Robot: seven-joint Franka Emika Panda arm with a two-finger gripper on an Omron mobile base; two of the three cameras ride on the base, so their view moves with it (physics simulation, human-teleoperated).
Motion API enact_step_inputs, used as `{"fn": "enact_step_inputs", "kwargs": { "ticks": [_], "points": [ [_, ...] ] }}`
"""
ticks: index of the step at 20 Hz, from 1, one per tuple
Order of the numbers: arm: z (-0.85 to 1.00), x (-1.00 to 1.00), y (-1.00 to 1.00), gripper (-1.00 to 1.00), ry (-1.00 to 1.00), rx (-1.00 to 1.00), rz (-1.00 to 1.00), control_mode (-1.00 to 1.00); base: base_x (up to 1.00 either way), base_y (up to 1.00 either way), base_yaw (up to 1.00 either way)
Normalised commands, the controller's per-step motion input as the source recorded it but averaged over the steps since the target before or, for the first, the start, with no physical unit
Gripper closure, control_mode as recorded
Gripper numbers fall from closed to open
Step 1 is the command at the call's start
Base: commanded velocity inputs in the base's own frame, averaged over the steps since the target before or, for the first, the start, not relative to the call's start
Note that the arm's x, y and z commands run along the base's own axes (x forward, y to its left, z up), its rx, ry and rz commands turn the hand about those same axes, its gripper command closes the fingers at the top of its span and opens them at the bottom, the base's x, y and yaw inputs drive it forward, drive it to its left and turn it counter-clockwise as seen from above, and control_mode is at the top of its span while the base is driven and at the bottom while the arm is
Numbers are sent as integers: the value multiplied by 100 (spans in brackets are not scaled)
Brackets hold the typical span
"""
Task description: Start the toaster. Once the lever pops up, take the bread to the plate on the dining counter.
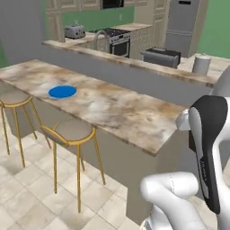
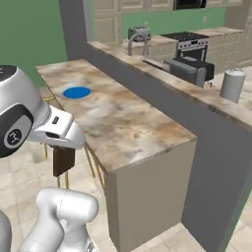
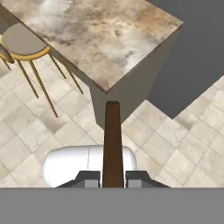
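My gripper is shut on the bread, a thin dark brown slice seen edge-on between the finger tips. From the right base view the bread hangs below the gripper, low beside the near end of the dining counter and above the floor. The blue plate lies flat on the dining counter, toward its far left part, well away from my hand. The plate has nothing on it. The grey toaster stands on the back kitchen worktop, far behind the raised ledge.
Two gold-legged stools stand along the counter's front side, one near my hand. A grey canister and a dark appliance sit beyond the ledge. Tiled floor lies open below the counter's corner.
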Motion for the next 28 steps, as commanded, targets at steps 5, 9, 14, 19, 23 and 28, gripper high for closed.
{"fn": "enact_step_inputs", "kwargs": {
  "ticks": [5, 9, 14, 19, 23, 28],
  "points": [
    [0, 0, 0, 100, 0, 0, 0, 100, 58, 100, -49],
    [0, 0, 0, 100, 0, 0, 0, 100, 5, 100, -41],
    [0, 0, 0, 100, 0, 0, 0, 100, -3, 100, -42],
    [0, 0, 0, 100, 0, 0, 0, 100, -29, 100, -42],
    [0, 0, 0, 100, 0, 0, 0, 100, -29, 100, -40],
    [0, 0, 0, 100, 0, 0, 0, 100, -2, 100, -32]
  ]
}}
